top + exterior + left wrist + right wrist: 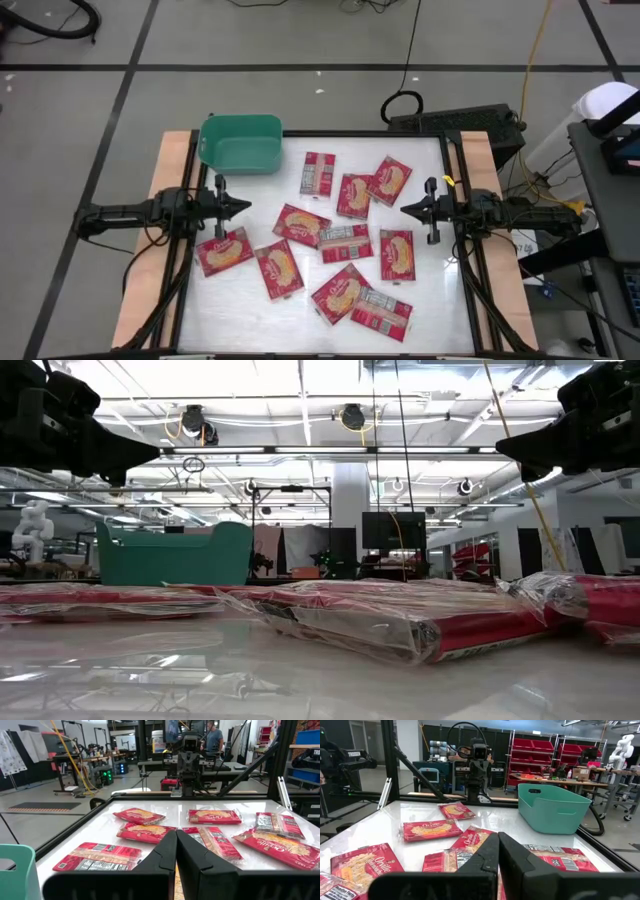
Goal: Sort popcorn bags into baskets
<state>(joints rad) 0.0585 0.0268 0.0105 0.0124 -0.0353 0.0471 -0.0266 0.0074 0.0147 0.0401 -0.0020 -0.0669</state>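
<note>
Nothing appears sorted: the teal basket (pixel 241 143) at the far left looks empty, and all popcorn bags (pixel 345 250) lie scattered on the table (pixel 420 160). Left gripper (pixel 243 207) and right gripper (pixel 407 210) hover clenched, grasping nothing.

The red popcorn bags (pixel 429 829) carry print that can be read. In the right wrist view, one bag lying picture side up shows the white script word "Orville" across its top edge, and a nearer bag (pixel 366 865) at the view's left side shows the same word. In the left wrist view, a bag (pixel 285 849) shows white script that also looks like "Orville". The grey-white backs of the turned-over bags (pixel 97 857) bear fine print too small to read.
</note>
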